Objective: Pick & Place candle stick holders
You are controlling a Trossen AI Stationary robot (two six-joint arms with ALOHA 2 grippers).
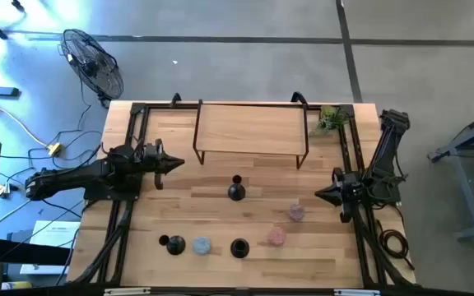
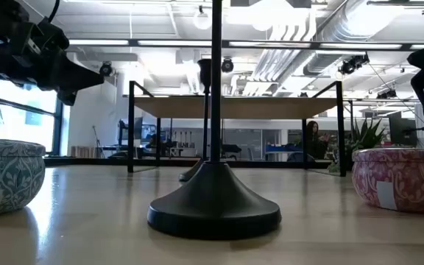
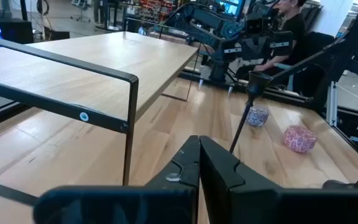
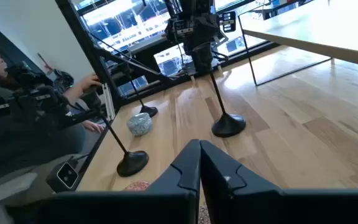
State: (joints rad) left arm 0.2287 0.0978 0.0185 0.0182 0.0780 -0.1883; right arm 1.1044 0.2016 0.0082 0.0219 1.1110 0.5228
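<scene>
A light wooden slatted table (image 1: 245, 238) fills the scene, edged by a black metal frame. At its far side stands a low wooden shelf on thin black metal legs (image 1: 251, 131), with a small green plant (image 1: 329, 120) at the far right corner.

The dark left arm waits over the left side of the table, its left gripper (image 1: 174, 164) clenched on nothing and pointing toward the shelf. The dark right arm waits at the right edge, its right gripper (image 1: 322, 194) likewise closed and empty.

Three small black candlestick holders with round flared bases and thin stems stand free on the table. One candlestick holder (image 1: 236, 191) is at the middle, just in front of the shelf. A second holder (image 1: 239, 247) stands near the front edge, and a third holder (image 1: 174, 244) is to its left.

A blue patterned round tin (image 1: 202, 246) sits between those two front holders. Two pink patterned round tins (image 1: 277, 237) lie to the right, the farther pink tin (image 1: 296, 213) closer to the right arm.
</scene>
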